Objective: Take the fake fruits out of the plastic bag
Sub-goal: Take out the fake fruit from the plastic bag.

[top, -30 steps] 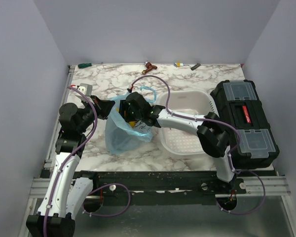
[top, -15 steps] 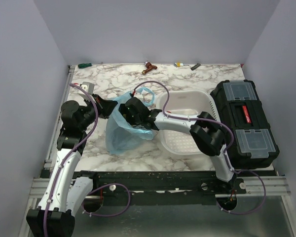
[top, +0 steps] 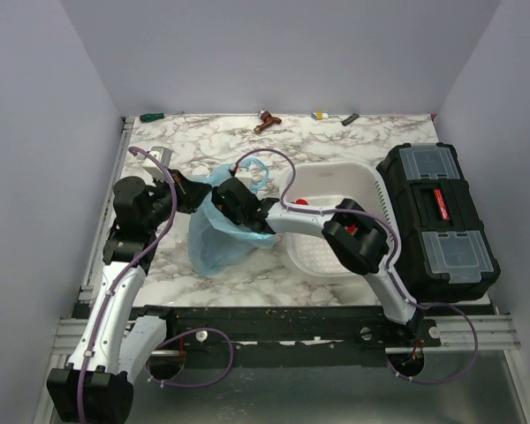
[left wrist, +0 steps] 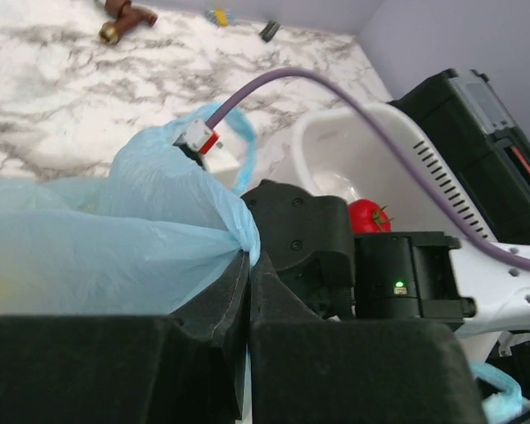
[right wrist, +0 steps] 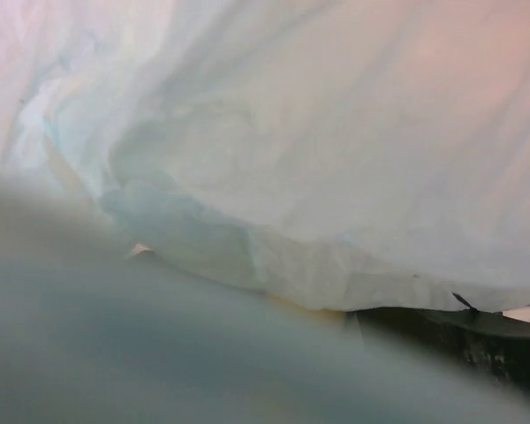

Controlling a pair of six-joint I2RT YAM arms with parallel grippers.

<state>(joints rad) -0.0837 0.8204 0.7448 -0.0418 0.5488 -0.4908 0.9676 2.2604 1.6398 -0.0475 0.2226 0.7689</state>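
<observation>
The light-blue plastic bag (top: 214,237) lies on the marble table left of the basket. My left gripper (top: 193,191) is shut on the bag's rim, and the pinched film shows between its fingers in the left wrist view (left wrist: 245,258). My right gripper (top: 226,205) is pushed into the bag's mouth, and its fingers are hidden by the film. The right wrist view shows mostly pale blue film (right wrist: 318,159) close up, with a faint yellow streak (right wrist: 311,306) under a fold. No fruit in the bag shows clearly; the grapes, lemon and banana are hidden.
A white perforated basket (top: 364,177) stands right of the bag with a red apple-like fruit (top: 301,201) in it, which also shows in the left wrist view (left wrist: 367,215). A black toolbox (top: 437,216) stands at the right edge. Small tools (top: 267,119) lie along the far edge.
My right arm has lowered its gripper deeper into the bag. My left gripper has stayed nearly in place with the rim still pinched.
</observation>
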